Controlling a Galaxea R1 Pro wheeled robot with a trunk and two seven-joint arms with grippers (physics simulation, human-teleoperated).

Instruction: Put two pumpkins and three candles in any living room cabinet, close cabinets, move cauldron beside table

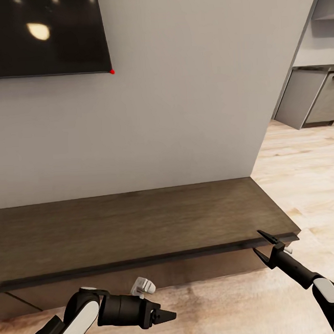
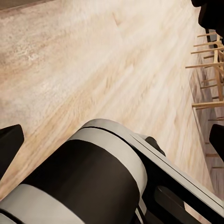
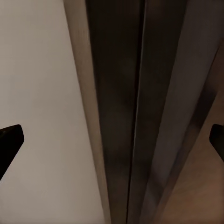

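A glossy black flat screen (image 1: pixel 42 34) hangs on the smooth grey wall (image 1: pixel 183 97) at upper left. Below it runs the long, low, dark brown wooden cabinet (image 1: pixel 136 225), its matte grained top a flat slab with a thin front lip. The left gripper (image 1: pixel 162 315), black and tapered, hovers low over the pale wood-plank floor (image 1: pixel 304 169); its jaws are parted and hold nothing. At the cabinet's right front corner the right gripper (image 1: pixel 264 245) has its slim black fingers spread wide, one above and one below the top's edge, gripping nothing.
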